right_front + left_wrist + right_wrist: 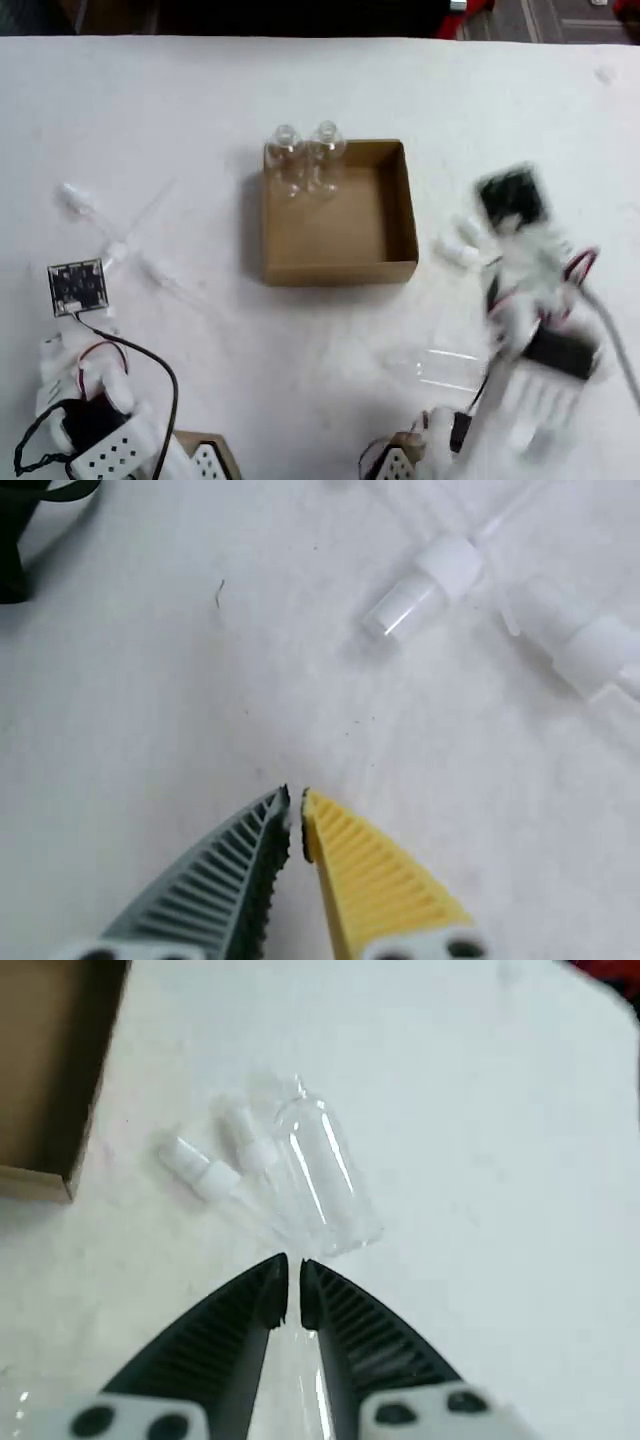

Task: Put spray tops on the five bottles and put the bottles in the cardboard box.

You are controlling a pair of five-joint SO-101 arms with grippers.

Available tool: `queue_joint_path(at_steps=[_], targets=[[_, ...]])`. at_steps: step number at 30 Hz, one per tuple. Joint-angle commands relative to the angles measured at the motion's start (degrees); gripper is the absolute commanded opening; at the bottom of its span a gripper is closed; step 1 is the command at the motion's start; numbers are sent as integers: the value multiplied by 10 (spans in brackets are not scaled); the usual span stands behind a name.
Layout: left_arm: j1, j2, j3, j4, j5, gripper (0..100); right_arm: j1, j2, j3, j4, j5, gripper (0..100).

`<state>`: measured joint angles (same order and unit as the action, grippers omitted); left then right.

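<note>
1. Hovering off the right side of the cardboard box (340, 270), your right end effector (293, 1288) has its fingers pressed together on nothing.
2. Just ahead of it a bare bottle (322, 1175) lies on the counter (300, 80), touching two spray tops (205, 1172).
3. Well left of the box, your left end effector (295, 815) is closed and empty too, near more spray tops (430, 580).
4. Two bottles (305, 155) stand in the box's far left corner. They're uncapped.
5. Watch it: drop in with closed fingers and you'll likely knock that round bottle rolling, or scatter the tops beside it.
</note>
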<state>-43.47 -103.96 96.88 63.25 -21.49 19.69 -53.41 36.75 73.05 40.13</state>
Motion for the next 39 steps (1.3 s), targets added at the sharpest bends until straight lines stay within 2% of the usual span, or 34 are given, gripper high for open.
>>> queue_joint_path(at_steps=[1,4,7,9,18,26,39], targets=[[5,-6,-3,2,-2,31,51,208,-200,86,8,19],[5,-6,-3,2,-2,31,53,270,-236,107,10,71],[5,-6,-3,2,-2,31,52,303,-236,109,69,169],[5,-6,-3,2,-2,31,55,319,-236,108,106,197],[6,-6,-3,1,-2,31,127,438,-236,57,156,176],[6,-6,-3,1,-2,31,124,496,-236,54,185,174],[5,-6,-2,1,-2,31,133,522,-137,-83,186,173]])
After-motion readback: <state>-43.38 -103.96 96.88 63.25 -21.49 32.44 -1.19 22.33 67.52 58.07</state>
